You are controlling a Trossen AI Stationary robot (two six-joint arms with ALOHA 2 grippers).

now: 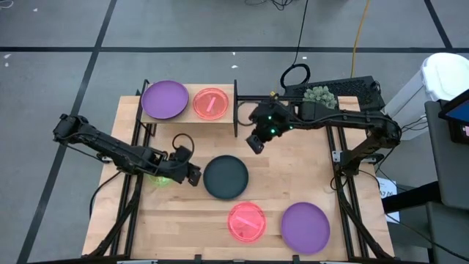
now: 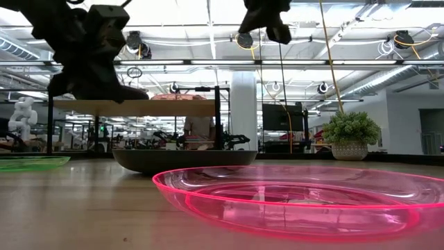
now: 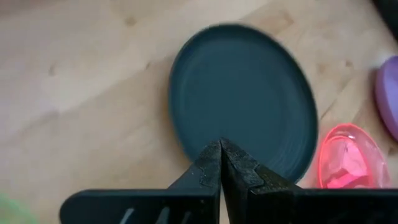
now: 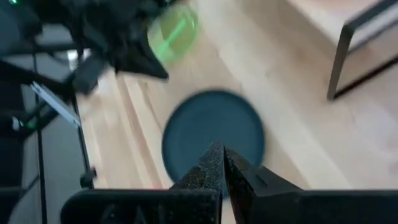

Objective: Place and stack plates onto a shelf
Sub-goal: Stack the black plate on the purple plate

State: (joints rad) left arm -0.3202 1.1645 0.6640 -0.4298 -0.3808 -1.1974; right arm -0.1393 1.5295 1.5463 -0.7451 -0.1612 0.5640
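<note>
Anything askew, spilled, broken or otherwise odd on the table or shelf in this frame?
Nothing stands out. On the shelf, a purple plate and a pink plate lie flat side by side. The dark plate, another pink plate, another purple plate and a green plate lie flat on the table, unbroken.

The light-wood table (image 1: 308,176) carries the shelf (image 1: 189,119) at its far edge, with a purple plate (image 1: 164,99) and a pink plate (image 1: 211,103) side by side on it. On the tabletop lie a dark teal plate (image 1: 225,177), a pink plate (image 1: 247,221), a purple plate (image 1: 305,226) and a green plate (image 1: 159,178).
</note>
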